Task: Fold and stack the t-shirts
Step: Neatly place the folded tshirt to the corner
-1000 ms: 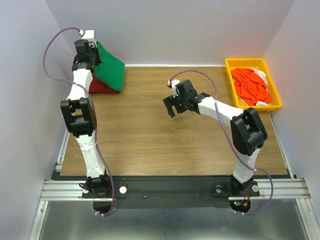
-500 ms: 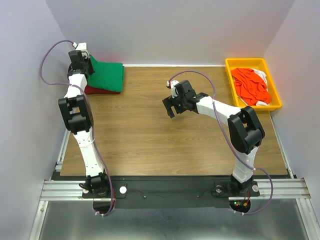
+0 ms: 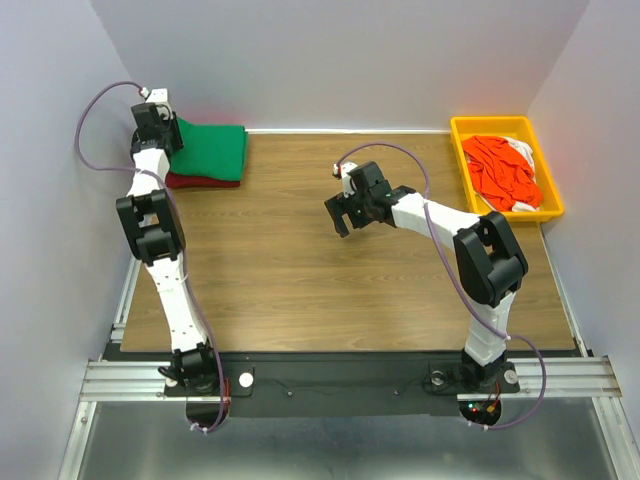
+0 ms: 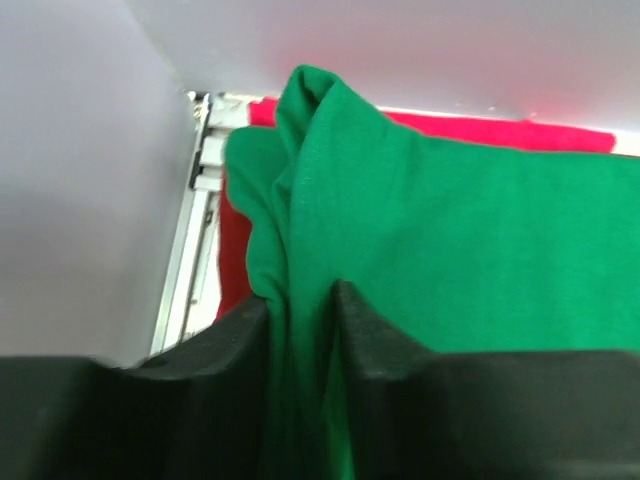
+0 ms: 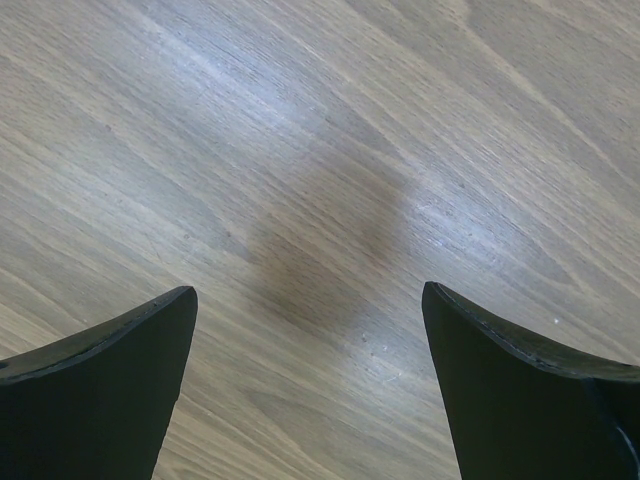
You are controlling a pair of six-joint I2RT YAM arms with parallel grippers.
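Observation:
A folded bright green t-shirt (image 3: 213, 150) lies on a dark red t-shirt (image 3: 200, 181) at the table's far left corner. My left gripper (image 3: 158, 128) is at the stack's left edge, shut on a fold of the green t-shirt (image 4: 470, 230); the cloth bunches between its fingers (image 4: 365, 320). The red t-shirt (image 4: 480, 128) shows behind and beside the green one. Orange-red t-shirts (image 3: 500, 170) and a white one (image 3: 524, 150) lie crumpled in the yellow tray (image 3: 463, 150). My right gripper (image 3: 343, 212) hovers open and empty over the bare wood (image 5: 320, 200).
The side wall (image 4: 80, 150) and a metal rail (image 4: 195, 230) are right beside the left gripper. The back wall runs close behind the stack. The yellow tray stands at the far right corner. The wooden tabletop (image 3: 300, 270) spreads between the arms.
My left gripper has moved down and left, lowering the green t-shirt from a raised tent shape to lie flat on the red one. The right arm has barely moved.

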